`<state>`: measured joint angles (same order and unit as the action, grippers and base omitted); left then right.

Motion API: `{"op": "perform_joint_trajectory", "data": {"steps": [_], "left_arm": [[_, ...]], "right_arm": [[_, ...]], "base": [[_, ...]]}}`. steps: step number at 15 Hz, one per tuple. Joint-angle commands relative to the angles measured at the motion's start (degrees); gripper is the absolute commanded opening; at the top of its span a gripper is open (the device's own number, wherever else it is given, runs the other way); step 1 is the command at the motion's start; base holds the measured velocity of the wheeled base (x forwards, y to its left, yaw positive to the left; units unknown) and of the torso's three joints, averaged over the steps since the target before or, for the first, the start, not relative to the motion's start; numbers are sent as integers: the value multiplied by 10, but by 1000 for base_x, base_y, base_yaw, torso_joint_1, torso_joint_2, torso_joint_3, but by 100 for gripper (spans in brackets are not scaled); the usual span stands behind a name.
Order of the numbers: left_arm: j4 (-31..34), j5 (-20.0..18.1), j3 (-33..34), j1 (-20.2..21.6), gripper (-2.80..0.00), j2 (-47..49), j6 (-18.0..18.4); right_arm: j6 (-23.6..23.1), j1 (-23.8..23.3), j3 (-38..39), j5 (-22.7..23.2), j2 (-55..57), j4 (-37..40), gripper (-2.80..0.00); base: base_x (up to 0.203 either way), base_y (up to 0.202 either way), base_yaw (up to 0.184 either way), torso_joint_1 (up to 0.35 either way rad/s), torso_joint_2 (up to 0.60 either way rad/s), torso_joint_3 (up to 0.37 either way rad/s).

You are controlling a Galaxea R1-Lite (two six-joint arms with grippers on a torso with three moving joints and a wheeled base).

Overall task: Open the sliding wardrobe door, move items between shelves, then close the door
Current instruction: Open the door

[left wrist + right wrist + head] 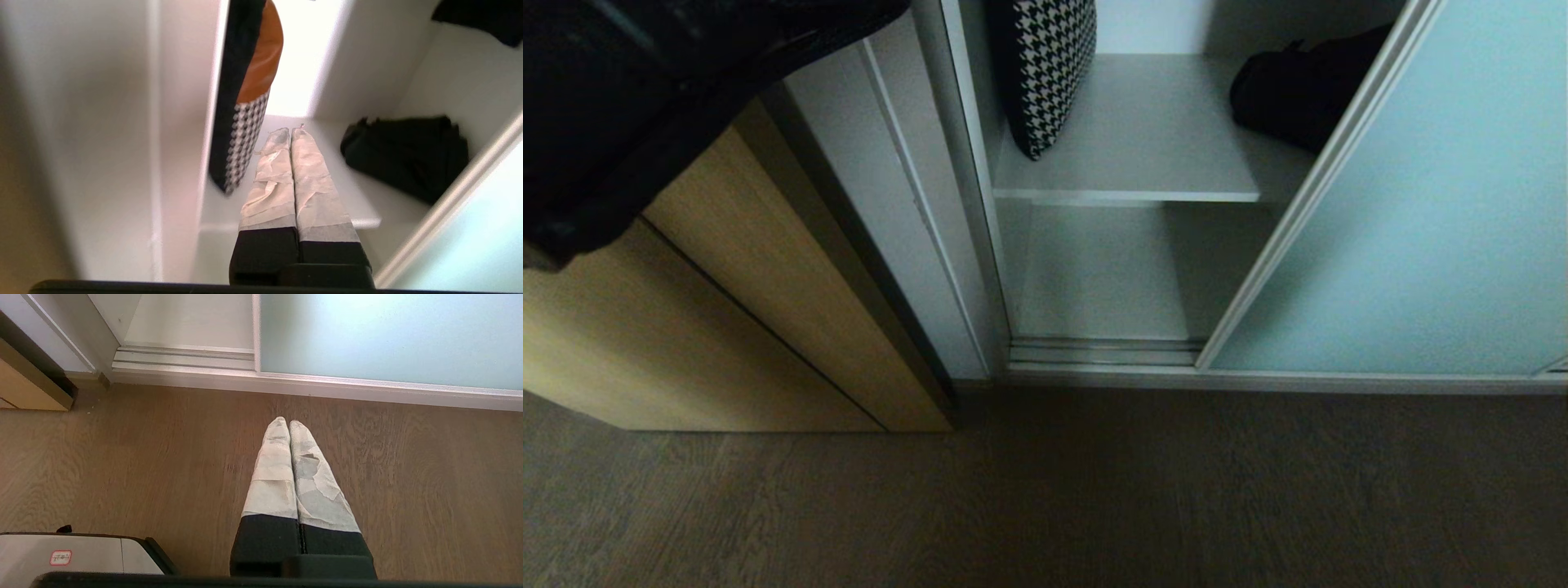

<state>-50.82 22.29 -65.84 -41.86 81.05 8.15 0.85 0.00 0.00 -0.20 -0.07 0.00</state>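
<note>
a: while the door stands slid aside to the right, the wardrobe's left half lies open, showing two shelves: an upper shelf and a lower shelf beneath it.

b: and the bag?

a: the bag lies on the upper shelf toward the right, partly hidden behind the door's silver frame. a houndstooth cushion stands on edge at the shelf's left end, leaning against the side wall, well apart from the bag. the wrist view shows its upper part in orange-brown.

b: where are the arms?

a: the left arm looms dark in the upper left of the head view, above the tan panel. its left gripper points into the opening over the upper shelf, between cushion and bag, touching neither. its taped jaws are pressed together, holding nothing.

b: the other one?

a: the right gripper hangs low over the wood floor, in front of the door's bottom track, jaws together and empty. a corner of the robot's base shows beside it.

b: the lower shelf?

a: bare board in shadow, as far as the head view shows.
</note>
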Motion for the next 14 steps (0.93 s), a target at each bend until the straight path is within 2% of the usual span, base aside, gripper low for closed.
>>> {"op": "perform_joint_trajectory", "data": {"steps": [1, 3, 6, 8, 12, 14], "left_arm": [[-5, 1, 86, 6, -280, -98, 2], [-7, -1, 172, 23, -280, -153, 5], [-8, -5, 311, 73, -280, -253, 6], [-7, -7, 384, 136, -280, -319, 9], [-2, -10, 474, 276, -280, -430, 10], [1, -15, 527, 307, -280, -493, 9]], "right_arm": [[0, 0, 0, -1, 1, 0, -280], [0, 0, 0, 0, 1, 0, -280], [1, 0, 0, 0, 1, 0, -280], [0, 0, 0, -1, 1, 0, -280], [0, 0, 0, -1, 1, 0, -280], [0, 0, 0, 0, 1, 0, -280]], "base": [[0, 0, 0, 0, 0, 0], [0, 0, 0, 0, 0, 0], [0, 0, 0, 0, 0, 0], [0, 0, 0, 0, 0, 0], [0, 0, 0, 0, 0, 0], [0, 0, 0, 0, 0, 0]]}}
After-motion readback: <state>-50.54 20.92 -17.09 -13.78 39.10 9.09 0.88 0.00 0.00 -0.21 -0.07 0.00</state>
